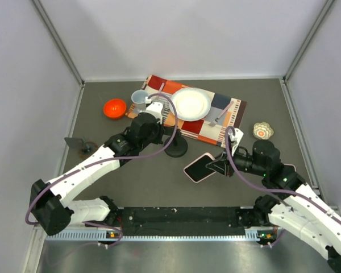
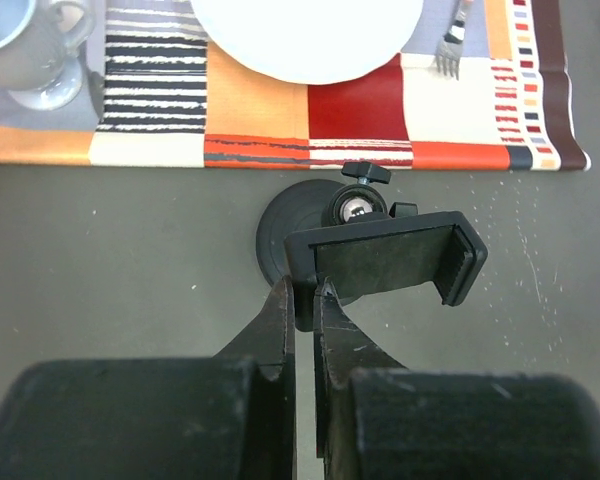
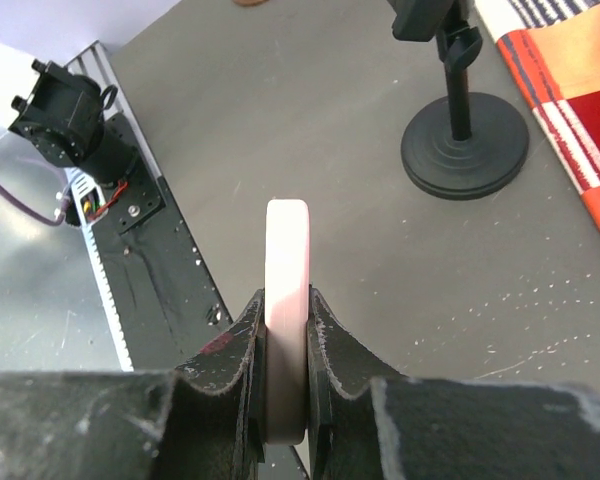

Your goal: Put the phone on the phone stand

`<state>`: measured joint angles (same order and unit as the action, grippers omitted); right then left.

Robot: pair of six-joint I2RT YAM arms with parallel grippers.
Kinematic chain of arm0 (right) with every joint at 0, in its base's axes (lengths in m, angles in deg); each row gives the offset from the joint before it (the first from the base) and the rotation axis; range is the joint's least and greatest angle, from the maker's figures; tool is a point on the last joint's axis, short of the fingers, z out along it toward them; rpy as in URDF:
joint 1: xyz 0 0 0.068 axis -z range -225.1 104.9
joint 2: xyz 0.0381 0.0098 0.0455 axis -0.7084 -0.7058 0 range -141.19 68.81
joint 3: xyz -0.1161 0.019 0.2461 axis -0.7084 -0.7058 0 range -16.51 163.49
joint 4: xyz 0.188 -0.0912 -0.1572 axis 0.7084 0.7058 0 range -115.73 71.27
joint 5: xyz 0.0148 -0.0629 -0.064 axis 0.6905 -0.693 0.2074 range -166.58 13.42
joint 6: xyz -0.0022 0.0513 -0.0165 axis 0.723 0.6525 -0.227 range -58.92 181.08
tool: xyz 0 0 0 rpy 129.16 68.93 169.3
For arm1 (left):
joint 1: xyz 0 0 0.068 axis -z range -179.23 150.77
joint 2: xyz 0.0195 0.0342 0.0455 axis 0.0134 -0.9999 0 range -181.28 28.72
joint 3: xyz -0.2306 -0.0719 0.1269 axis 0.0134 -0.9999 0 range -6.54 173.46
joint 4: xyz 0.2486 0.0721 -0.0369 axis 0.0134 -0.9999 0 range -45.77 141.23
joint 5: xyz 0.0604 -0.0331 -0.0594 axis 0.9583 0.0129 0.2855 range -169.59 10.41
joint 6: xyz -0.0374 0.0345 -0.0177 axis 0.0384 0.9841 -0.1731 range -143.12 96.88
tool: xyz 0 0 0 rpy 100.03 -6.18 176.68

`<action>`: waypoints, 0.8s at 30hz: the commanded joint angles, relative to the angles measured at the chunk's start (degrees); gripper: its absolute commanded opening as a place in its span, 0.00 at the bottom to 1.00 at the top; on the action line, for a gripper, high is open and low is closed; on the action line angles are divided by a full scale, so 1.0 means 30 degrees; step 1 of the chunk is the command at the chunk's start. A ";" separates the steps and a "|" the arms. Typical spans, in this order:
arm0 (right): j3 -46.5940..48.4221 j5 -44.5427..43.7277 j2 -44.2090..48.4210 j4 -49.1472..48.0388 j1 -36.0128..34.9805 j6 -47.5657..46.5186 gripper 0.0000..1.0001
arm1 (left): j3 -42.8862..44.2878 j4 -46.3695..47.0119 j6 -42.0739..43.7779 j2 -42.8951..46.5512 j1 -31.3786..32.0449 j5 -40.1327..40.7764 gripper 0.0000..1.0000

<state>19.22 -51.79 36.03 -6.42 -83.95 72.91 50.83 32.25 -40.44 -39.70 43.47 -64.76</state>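
The phone [image 1: 199, 167], in a pink case, is held flat above the table by my right gripper [image 1: 216, 166], which is shut on its right end. In the right wrist view the phone [image 3: 287, 285] shows edge-on between the fingers [image 3: 248, 340]. The black phone stand [image 1: 176, 148] stands on its round base just left of the phone. My left gripper [image 1: 163, 126] is shut on the left end of the stand's clamp [image 2: 385, 258], with its fingertips [image 2: 282, 310] pinching that clamp arm. The clamp is empty. The stand's base also shows in the right wrist view [image 3: 465, 140].
A striped placemat [image 1: 227, 122] lies behind the stand with a white plate [image 1: 190, 103], a grey cup [image 1: 140, 99] and a fork [image 1: 223, 114]. An orange bowl [image 1: 114, 108] sits at back left, a small round object [image 1: 263, 131] at right, and a dark object [image 1: 77, 144] at left.
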 commanded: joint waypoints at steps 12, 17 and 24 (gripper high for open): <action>0.6046 0.8049 -0.6064 -0.2689 -0.0028 -0.7219 0.00 | -0.0722 0.0439 0.3664 0.1626 0.0064 -0.8518 0.00; 0.8126 1.0130 -0.8114 -0.2248 0.0001 -0.9535 0.00 | -0.1044 0.0497 0.4015 0.1889 0.0064 -0.8342 0.00; 1.0558 1.3411 -1.1625 -0.0323 0.0205 -1.5300 0.00 | -0.1339 0.1289 0.5069 0.1802 0.0064 -0.9922 0.00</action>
<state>43.81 -20.58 6.46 -8.80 -83.93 40.04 47.18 33.32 -27.15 -35.27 43.20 -87.54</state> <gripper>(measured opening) 0.135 0.039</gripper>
